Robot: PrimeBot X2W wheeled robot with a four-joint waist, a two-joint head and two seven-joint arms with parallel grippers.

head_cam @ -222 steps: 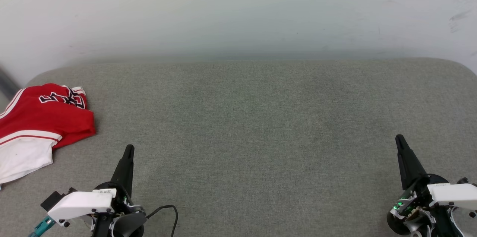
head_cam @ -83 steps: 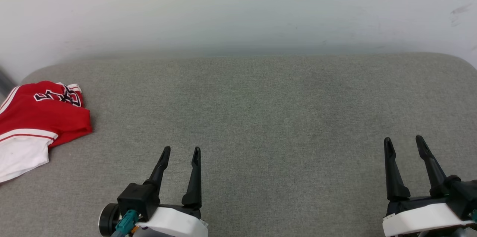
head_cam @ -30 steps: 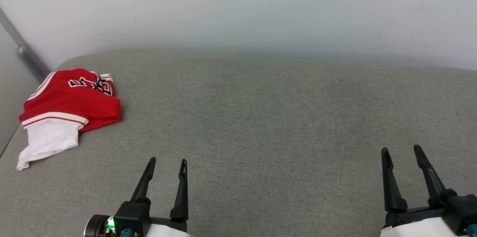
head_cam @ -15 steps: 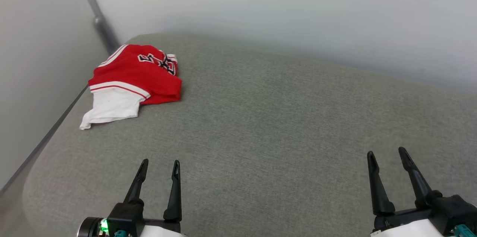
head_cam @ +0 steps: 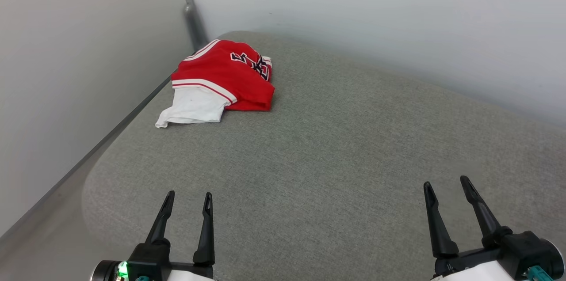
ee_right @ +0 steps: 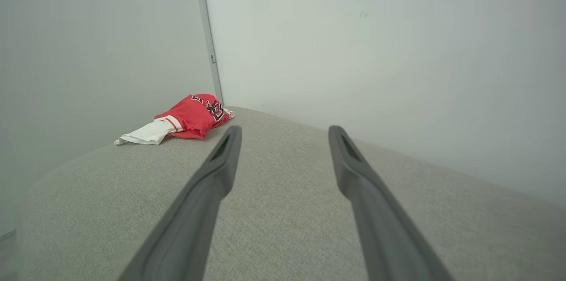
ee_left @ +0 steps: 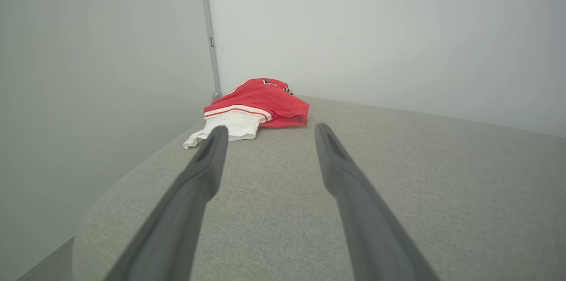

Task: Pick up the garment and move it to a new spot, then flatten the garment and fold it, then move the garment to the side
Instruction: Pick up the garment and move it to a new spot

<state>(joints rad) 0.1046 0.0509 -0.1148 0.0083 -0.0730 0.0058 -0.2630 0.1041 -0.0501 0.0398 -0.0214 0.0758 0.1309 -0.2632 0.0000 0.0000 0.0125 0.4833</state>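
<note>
The garment (head_cam: 223, 80) is a red jersey with a white sleeve and black, white-outlined lettering. It lies crumpled at the far left corner of the grey padded surface (head_cam: 336, 153), near the wall corner. My left gripper (head_cam: 187, 196) is open at the lower left, well short of the garment, with nothing between its fingers. At the lower right my right gripper (head_cam: 445, 182) is open too, and empty. The left wrist view has the garment (ee_left: 258, 106) beyond the fingertips of that gripper (ee_left: 268, 130). Far to the left in the right wrist view lies the garment (ee_right: 185, 121), past the gripper (ee_right: 284, 130).
Pale walls meet at a corner with a grey vertical strip (head_cam: 189, 9) just behind the garment. The padded surface's rounded left edge (head_cam: 95, 170) drops beside the left wall. Bare grey padding stretches between the garment and both grippers.
The camera has swung to the left, so the garment now sits nearer the picture's middle and the left wall has come into view. Both grippers have opened and are empty.
</note>
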